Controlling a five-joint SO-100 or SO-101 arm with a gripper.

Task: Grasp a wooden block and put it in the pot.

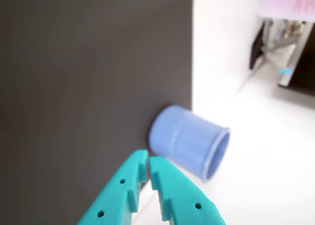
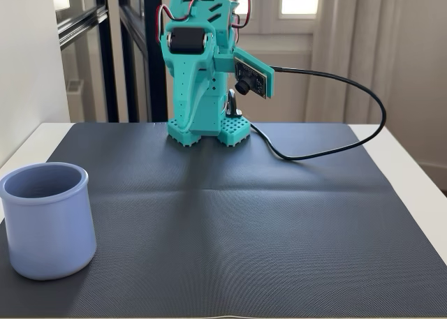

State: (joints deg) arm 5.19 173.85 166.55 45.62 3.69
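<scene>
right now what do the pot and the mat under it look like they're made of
The pot: smooth matte pale blue, likely plastic or silicone; soft shading, no glare, thick rolled rim. The mat: dark grey with a fine ribbed weave, probably rubber or foam, with faint creases across it.

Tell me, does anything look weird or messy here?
Nothing is spilled or broken. The pot stands upright at the mat's left edge in the fixed view. One odd thing: no wooden block shows in either view. The gripper looks closed with nothing between its fingers.
</scene>
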